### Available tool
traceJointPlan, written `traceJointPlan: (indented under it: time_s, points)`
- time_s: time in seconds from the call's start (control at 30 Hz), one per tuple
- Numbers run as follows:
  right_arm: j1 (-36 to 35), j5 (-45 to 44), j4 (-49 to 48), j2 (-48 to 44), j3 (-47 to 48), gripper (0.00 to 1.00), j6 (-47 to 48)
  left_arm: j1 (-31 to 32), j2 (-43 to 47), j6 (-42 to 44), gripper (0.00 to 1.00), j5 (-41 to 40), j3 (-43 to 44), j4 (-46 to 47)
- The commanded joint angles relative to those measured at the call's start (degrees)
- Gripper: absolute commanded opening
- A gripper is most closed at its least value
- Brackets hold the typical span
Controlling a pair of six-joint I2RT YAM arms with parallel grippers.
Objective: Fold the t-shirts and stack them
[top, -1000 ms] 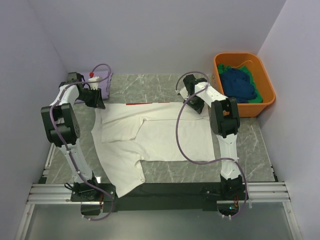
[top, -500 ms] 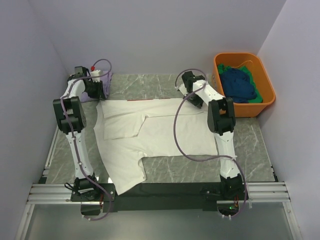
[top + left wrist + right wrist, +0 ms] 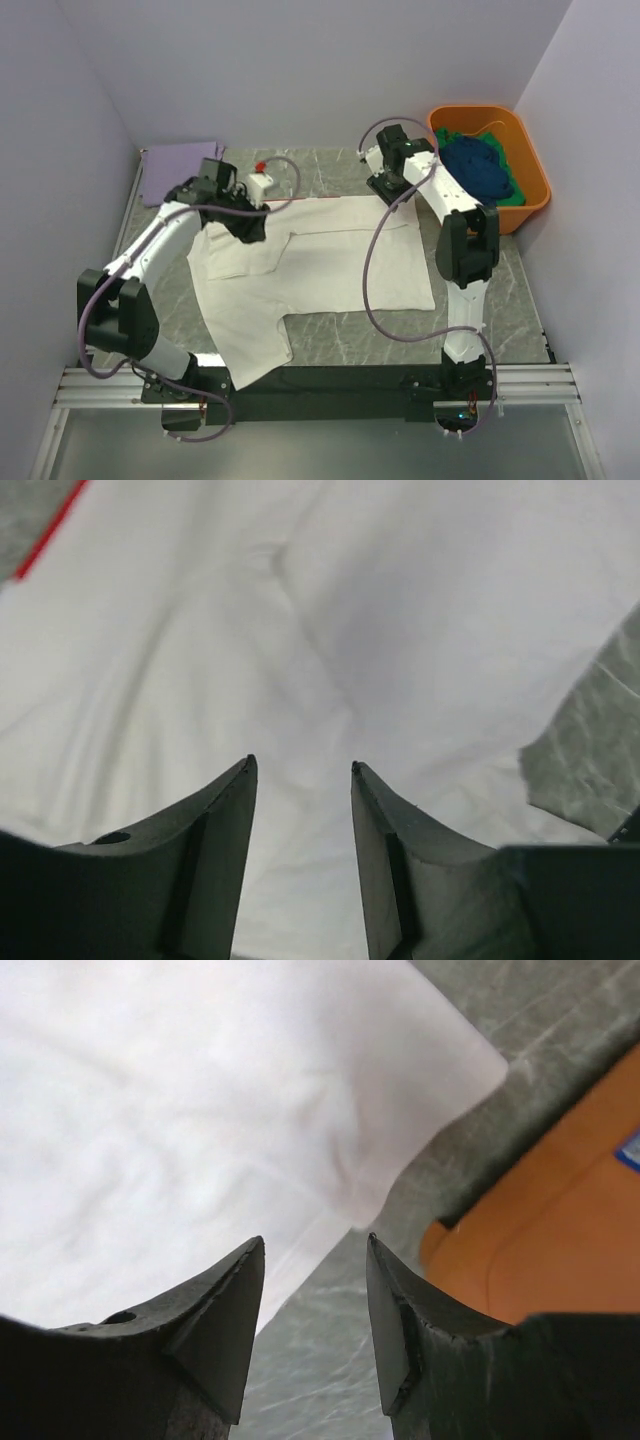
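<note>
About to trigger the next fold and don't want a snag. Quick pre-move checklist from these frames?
1. Left gripper empty, jaws apart: ok.
2. Right gripper empty, jaws apart: ok.
3. Large white cloth t-shirt fully on the grey marbled table: not ok, its near-left part overlaps the dark base rail.
4. Folded lavender shirt apart from the white one: ok.
5. Orange plastic tub apart from the white shirt: ok.
6. Wrinkles under the arms: some soft creases visible.

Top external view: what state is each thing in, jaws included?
white t-shirt, laid out, partly folded, ungripped
lavender t-shirt, lying flat, far left
blue t-shirt, crumpled in tub
green t-shirt, crumpled in tub
orange tub, upright, holding both
left jaws, open, empty
right jaws, open, empty
</note>
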State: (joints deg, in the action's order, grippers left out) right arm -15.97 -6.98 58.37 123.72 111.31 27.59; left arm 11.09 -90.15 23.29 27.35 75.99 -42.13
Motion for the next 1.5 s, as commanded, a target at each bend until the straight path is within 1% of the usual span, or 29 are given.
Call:
traceJointPlan:
  time_s: [0.0, 0.03, 0.1, 0.2, 0.3, 0.4, 0.6, 0.7, 0.8, 0.83, 0.9, 0.93, 1.17, 1.37, 1.4, 1.43, 1.47]
  points:
    - [0.93, 6.79, 2.01, -6.91, -2.14, 0.52, -2.90, 5.06, 2.33, -1.31, 0.49, -5.02, -9.16, 2.74]
    - [1.02, 6.81, 2.27, -8.22, -3.63, 0.52, -2.98, 8.30, 2.69, -2.62, 0.49, -8.08, -10.41, 3.54]
    - [1.03, 8.82, 2.54, -9.54, -6.52, 0.52, -2.81, 12.44, 2.00, -3.68, 0.48, -11.60, -12.87, 5.21]
    - [1.11, 10.32, 2.28, -12.01, -10.65, 0.52, -2.72, 15.26, 0.07, -5.36, 0.48, -15.83, -14.28, 7.23]
    - [1.37, 10.67, 1.14, -14.38, -14.78, 0.51, -2.98, 17.02, -2.47, -6.15, 0.48, -19.35, -14.38, 9.25]
    - [1.64, 10.41, 0.08, -16.14, -17.78, 0.51, -2.90, 17.30, -5.20, -7.20, 0.47, -21.02, -13.32, 10.13]
    - [2.69, 10.15, -0.45, -17.64, -20.16, 0.50, -3.16, 17.56, -8.37, -7.12, 0.44, -22.26, -12.09, 12.68]
    - [2.96, 9.80, -0.45, -17.64, -20.43, 0.50, -3.16, 17.74, -9.25, -6.77, 0.39, -21.82, -11.56, 12.95]
    - [3.22, 9.53, -0.54, -17.73, -20.60, 0.50, -3.16, 17.91, -8.99, -6.42, 0.26, -20.68, -11.04, 12.34]
    - [3.14, 9.45, -0.54, -17.73, -20.60, 0.49, -3.07, 17.91, -8.82, -6.41, 0.17, -20.24, -10.86, 12.16]
    - [3.22, 9.27, -0.54, -17.73, -20.60, 0.49, -2.99, 18.00, -7.77, -6.24, 0.08, -19.01, -10.16, 10.32]
    - [3.40, 9.18, -0.62, -17.73, -20.60, 0.49, -2.99, 17.91, -7.33, -6.15, 0.01, -18.40, -9.89, 9.53]
    - [3.40, 9.27, 0.16, -17.02, -19.81, 0.49, -2.98, 18.97, -6.00, -5.89, 0.01, -9.96, -7.43, 1.53]
    - [3.31, 9.36, 0.78, -16.14, -18.67, 0.48, -2.99, 20.46, -6.53, -5.62, 0.01, -6.44, -8.84, 0.29]
    - [3.31, 9.44, 0.87, -15.88, -18.58, 0.48, -2.99, 20.55, -6.62, -5.97, 0.05, -6.00, -8.92, 0.55]
    - [3.31, 9.44, 1.04, -15.79, -18.58, 0.48, -2.90, 20.55, -6.53, -6.06, 0.19, -5.74, -8.93, 0.56]
    - [3.40, 9.53, 1.22, -15.88, -18.58, 0.48, -2.90, 20.46, -6.44, -5.97, 0.23, -5.30, -8.93, 0.47]
